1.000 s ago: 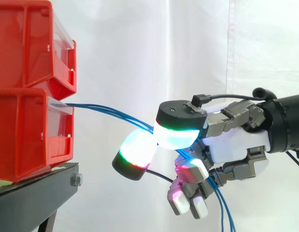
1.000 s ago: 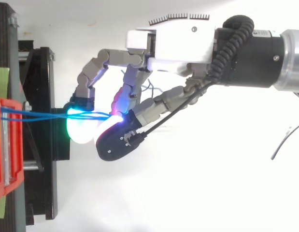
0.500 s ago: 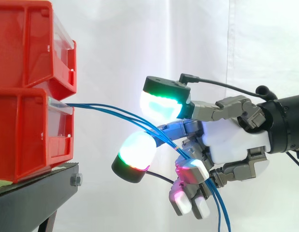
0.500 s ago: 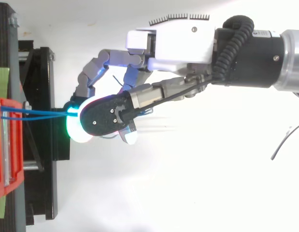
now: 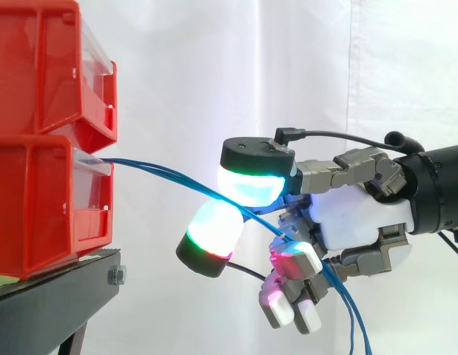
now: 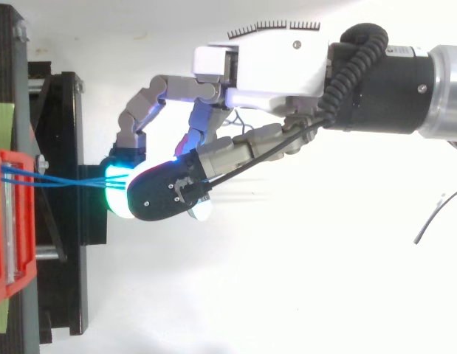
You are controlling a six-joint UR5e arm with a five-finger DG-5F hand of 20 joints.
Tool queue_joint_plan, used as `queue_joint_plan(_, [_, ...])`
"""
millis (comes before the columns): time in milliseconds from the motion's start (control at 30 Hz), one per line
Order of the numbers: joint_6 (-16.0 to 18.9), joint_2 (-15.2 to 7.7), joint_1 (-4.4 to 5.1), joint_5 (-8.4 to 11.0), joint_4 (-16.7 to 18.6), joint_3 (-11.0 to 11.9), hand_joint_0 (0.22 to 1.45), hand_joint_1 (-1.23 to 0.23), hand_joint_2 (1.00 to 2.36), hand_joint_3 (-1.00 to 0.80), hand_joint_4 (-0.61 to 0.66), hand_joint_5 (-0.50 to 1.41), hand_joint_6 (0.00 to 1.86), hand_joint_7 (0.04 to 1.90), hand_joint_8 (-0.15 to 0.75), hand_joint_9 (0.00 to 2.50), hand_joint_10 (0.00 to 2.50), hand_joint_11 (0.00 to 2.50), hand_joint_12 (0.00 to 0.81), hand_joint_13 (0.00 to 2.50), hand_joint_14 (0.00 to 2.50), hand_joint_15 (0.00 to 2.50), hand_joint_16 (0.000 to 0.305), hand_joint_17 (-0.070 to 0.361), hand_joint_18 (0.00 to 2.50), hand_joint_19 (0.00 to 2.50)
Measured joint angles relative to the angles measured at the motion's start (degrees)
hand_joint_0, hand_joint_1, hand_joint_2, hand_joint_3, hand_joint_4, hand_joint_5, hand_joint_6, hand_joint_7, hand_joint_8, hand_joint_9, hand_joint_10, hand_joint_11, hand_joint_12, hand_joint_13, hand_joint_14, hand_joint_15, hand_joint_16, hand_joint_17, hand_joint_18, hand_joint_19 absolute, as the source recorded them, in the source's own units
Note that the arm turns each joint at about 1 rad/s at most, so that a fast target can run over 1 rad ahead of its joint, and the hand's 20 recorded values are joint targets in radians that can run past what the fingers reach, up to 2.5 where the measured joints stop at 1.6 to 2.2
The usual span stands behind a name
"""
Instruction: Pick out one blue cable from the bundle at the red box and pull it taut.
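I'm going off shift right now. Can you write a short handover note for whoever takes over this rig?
The hand is shut on the blue cables, pinching them between two glowing pads in mid-air in front of the bins.
Several strands run from the front of the lower red bin on the black stand into the pinch, then hang down past the palm.
Done: the bundle is caught.
Left: single out one strand, since more than one seems to be pinched. Then pull it taut, as the run to the bin bows.

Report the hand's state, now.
Hand: shut on the blue cables, pinched between thumb and fingers; how many strands it holds cannot be told.
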Motion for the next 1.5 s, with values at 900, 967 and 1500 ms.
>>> queue_joint_plan(900, [-0.09, 0.0, 0.0, 0.0, -0.1, 0.02, 0.73, -0.89, 1.0, -0.5, -0.22, -0.09, 0.95, 0.79, 0.27, 1.37, 0.03, 0.83, 0.302, 1.04, 0.02, 0.52, 0.042, 0.095, 0.92, 0.61])
queue_joint_plan(967, [-0.12, 0.0, 0.0, 0.0, -0.12, 0.02, 0.71, -0.9, 1.0, -0.5, -0.22, -0.09, 0.95, 0.79, 0.273, 1.4, 0.03, 0.83, 0.299, 1.04, 0.02, 0.53, 0.042, 0.093, 0.93, 0.62])
queue_joint_plan(1500, [-0.18, 0.0, 0.0, 0.0, -0.14, -0.03, 0.65, -0.97, 1.0, -0.5, -0.25, -0.06, 0.93, 0.85, 0.277, 1.48, 0.03, 0.85, 0.295, 1.08, 0.02, 0.54, 0.04, 0.091, 0.95, 0.63])
